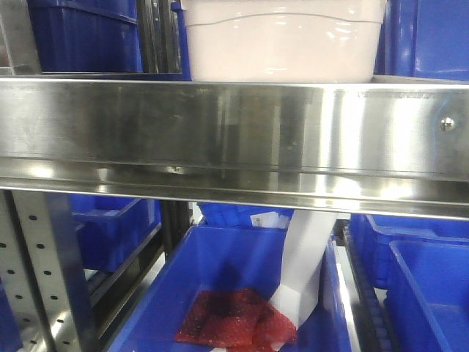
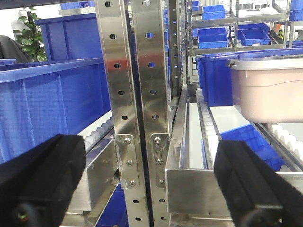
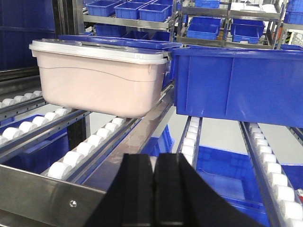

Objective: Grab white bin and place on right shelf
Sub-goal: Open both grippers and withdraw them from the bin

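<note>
The white bin [image 1: 282, 40] is an off-white, pinkish tub standing on the right shelf behind its shiny steel front rail [image 1: 234, 136]. In the right wrist view the white bin [image 3: 102, 78] rests on the white rollers, lid on, left of a big blue crate [image 3: 236, 82]. My right gripper [image 3: 155, 163] is shut and empty, just in front of the rail and apart from the bin. In the left wrist view the bin [image 2: 267, 87] is at the far right. My left gripper [image 2: 149, 182] is open wide and empty, facing the perforated uprights [image 2: 137, 94].
Blue crates fill the neighbouring tiers [image 2: 47, 104] and the level below [image 1: 220, 279], one holding a red mesh bag [image 1: 234, 319]. A white strip of loose material lies in a blue crate below the rail. Roller tracks [image 3: 90, 146] run back along the shelf.
</note>
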